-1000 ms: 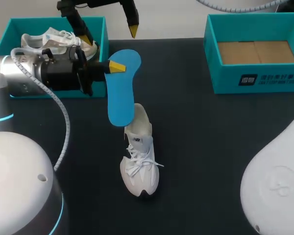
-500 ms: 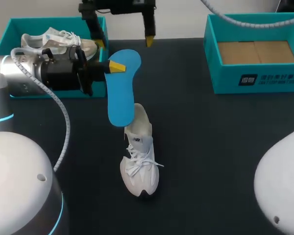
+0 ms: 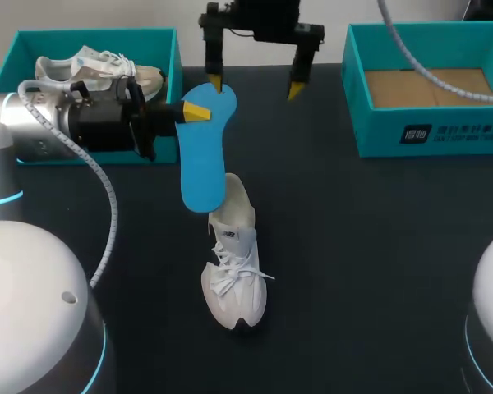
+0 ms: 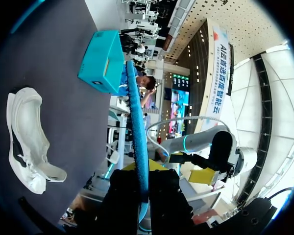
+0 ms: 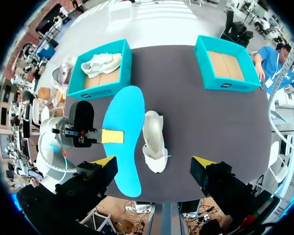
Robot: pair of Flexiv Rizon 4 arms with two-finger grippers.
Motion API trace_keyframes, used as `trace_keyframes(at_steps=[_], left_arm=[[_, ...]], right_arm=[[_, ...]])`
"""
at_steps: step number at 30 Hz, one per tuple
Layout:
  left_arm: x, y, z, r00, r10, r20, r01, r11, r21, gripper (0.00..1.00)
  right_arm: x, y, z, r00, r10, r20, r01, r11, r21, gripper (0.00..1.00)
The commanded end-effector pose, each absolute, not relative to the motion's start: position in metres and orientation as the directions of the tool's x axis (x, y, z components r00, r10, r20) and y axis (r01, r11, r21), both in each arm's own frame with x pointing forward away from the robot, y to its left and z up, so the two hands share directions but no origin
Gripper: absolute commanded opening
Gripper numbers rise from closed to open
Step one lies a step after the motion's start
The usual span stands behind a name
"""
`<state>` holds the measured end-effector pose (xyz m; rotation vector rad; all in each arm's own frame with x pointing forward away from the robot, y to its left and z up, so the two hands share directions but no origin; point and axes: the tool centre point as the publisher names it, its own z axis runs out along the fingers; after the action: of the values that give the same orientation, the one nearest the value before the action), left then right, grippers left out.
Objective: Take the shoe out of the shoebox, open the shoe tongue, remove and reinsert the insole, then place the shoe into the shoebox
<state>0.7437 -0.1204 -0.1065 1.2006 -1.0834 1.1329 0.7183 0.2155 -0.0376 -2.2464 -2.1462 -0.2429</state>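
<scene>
Swinging across from above the left shoebox (image 3: 90, 34), my right claw (image 3: 255, 86) is now hanging over the far side of the surface (image 3: 353, 246), just behind the insole (image 3: 204, 156); everything else is holding as it was. At far left, that box is keeping a second shoe (image 3: 94, 67). Beside it, my left claw (image 3: 195, 112) is gripping the blue insole near its upper end, holding it aloft with the lower end dipping over the heel opening of the white shoe (image 3: 234, 263). That shoe is lying on the surface near the middle, toe towards me. The right claw is standing released, fingers spread wide, grasping nothing. At far right, the right shoebox (image 3: 431, 135) is sitting empty.

Reinsertion is looking like the step in hand. Doing it well is probably meaning pinning the loose shoe at its heel collar with the free right claw. The insole's lower end should then be going in at a shallow slant towards the toe, without buckling, with the left claw releasing only once it is seated.
</scene>
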Motion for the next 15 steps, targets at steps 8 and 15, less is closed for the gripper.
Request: trace_keyframes(at_steps=[8,15], left_arm=[[0.742,-0.120,-0.106,0.122,0.061,0.991,-0.992,0.024,0.121,0.00],[0.742,-0.120,-0.106,0.122,0.061,0.991,-0.992,0.024,0.121,0.00]], right_arm=[[0.723,0.197,-0.061,-0.073,0.466,0.882,0.995,-0.032,0.099,1.00],[0.725,0.195,-0.075,-0.068,0.357,0.931,0.997,-0.021,0.081,1.00]])
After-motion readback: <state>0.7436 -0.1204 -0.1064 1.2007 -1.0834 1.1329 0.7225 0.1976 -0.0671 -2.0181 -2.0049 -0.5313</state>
